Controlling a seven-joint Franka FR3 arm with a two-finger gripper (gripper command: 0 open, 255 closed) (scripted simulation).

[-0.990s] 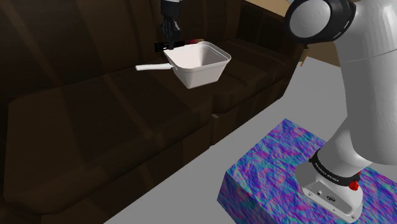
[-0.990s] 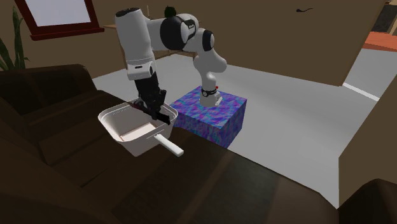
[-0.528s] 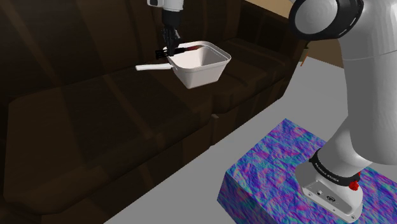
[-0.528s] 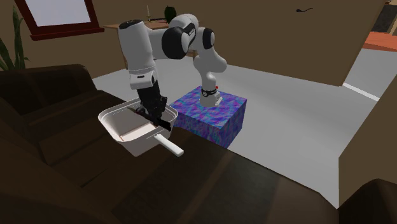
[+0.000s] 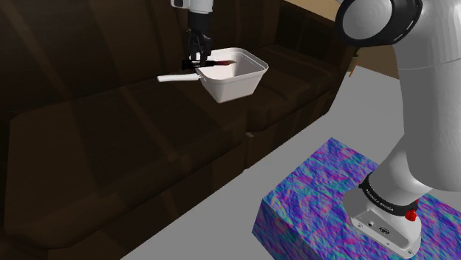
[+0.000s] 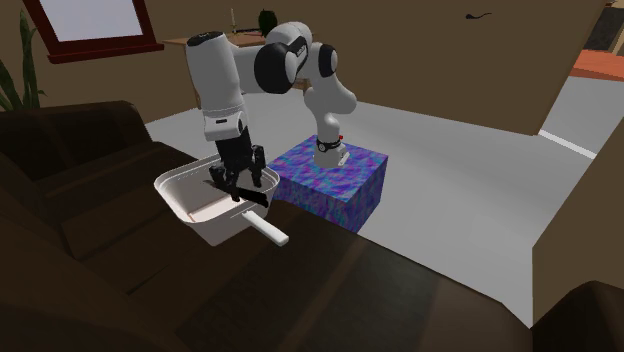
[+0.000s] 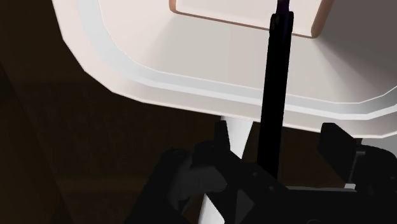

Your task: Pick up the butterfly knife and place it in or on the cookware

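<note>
Over white saucepan (image 5: 238, 86) on dark brown sofa (image 5: 111, 133): gripper (image 5: 198, 57) spread wide, gripping nothing.
Black butterfly knife (image 5: 205, 64) lies across its rim nr handle, btwn fingers (image 7: 337, 149), touching neither.

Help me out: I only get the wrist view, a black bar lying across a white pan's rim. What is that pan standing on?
Observer: The saucepan stands on the seat of a dark brown sofa.
Visitor: Is the bar black all the way along?
Observer: No. In the shoulder view the butterfly knife has a red end, which lies over the pan's inside. Its black end sticks out past the rim.
Visitor: And where does the arm come from?
Observer: From a blue-purple patterned box on a grey floor, next to the sofa.
</note>
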